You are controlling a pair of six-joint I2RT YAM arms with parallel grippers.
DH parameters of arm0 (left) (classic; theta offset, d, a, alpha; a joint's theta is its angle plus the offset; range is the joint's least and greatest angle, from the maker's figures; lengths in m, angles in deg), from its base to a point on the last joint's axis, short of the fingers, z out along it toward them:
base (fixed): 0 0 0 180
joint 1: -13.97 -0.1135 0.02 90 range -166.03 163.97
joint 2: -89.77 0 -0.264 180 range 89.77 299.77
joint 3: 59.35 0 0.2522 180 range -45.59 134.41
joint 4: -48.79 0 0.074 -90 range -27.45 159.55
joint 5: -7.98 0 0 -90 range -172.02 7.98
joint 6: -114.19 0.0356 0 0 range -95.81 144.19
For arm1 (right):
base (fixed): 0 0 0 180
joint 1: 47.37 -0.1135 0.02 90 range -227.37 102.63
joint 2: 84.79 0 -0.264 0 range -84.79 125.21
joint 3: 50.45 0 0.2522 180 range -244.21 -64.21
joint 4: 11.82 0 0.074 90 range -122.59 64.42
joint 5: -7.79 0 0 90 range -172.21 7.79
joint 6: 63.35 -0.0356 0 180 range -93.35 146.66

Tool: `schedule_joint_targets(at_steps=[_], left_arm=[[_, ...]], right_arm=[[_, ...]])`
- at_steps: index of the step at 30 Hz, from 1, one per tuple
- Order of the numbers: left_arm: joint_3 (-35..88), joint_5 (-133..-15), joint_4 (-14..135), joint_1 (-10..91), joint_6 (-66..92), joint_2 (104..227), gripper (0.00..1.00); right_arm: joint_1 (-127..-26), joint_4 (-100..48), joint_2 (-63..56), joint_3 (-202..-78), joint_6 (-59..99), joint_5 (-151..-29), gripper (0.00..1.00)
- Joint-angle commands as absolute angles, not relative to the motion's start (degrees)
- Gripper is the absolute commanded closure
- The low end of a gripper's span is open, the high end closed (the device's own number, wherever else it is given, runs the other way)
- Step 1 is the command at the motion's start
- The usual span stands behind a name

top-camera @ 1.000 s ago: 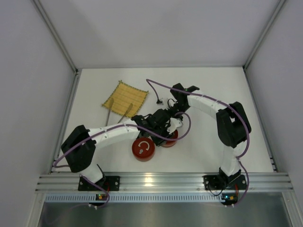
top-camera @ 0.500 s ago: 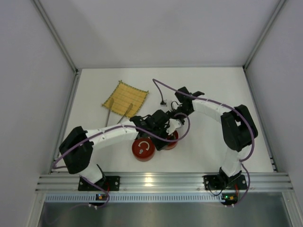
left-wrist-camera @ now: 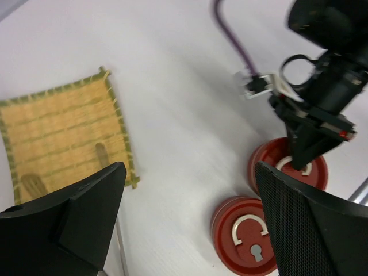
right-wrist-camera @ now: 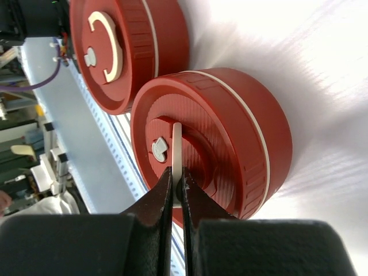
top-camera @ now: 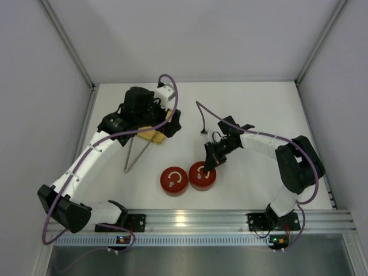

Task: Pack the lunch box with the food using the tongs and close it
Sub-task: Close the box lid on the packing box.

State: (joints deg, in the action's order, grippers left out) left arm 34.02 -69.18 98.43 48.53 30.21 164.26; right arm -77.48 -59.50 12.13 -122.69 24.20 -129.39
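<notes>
Counting 2 red lunch boxes (left-wrist-camera: 244,234) (left-wrist-camera: 287,167), 1 mat (left-wrist-camera: 63,135)

A robotics lab cell: cabled left arm (top-camera: 95,155) and right arm (top-camera: 261,140) bolted onto an aluminium rail (top-camera: 195,218); beyond that rail, a white tabletop (top-camera: 276,109) boxed in by plain white panels (top-camera: 195,40).

A lidded red lunch box (top-camera: 198,181) sits just beside its twin (top-camera: 174,181); silver tongs (top-camera: 138,156) lie flat.

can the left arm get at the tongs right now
Probably yes: the left gripper is open over the yellow mat, right by the tongs, which nothing covers; the right gripper is shut on the handle of a red container, well aside.
</notes>
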Motion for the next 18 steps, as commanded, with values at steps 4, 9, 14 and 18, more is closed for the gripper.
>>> schedule_joint_targets(at_steps=[4, 9, 14, 18], left_arm=[[32.5, -61.0, 102.5, 38.7, 27.0, 164.2, 0.02], [31.1, -59.6, 101.5, 35.9, 25.4, 163.1, 0.02], [29.6, -58.7, 101.1, 34.9, 24.5, 162.6, 0.02], [29.2, -58.4, 100.7, 34.8, 24.4, 162.4, 0.02]], right_arm=[[-78.0, -52.5, 15.8, -119.6, 26.0, -124.7, 1.00], [-78.0, -52.4, 14.2, -117.9, 26.1, -124.8, 1.00], [-78.1, -53.1, 11.1, -117.1, 26.1, -124.8, 0.89], [-78.1, -54.7, 10.0, -117.4, 28.7, -124.5, 0.80]])
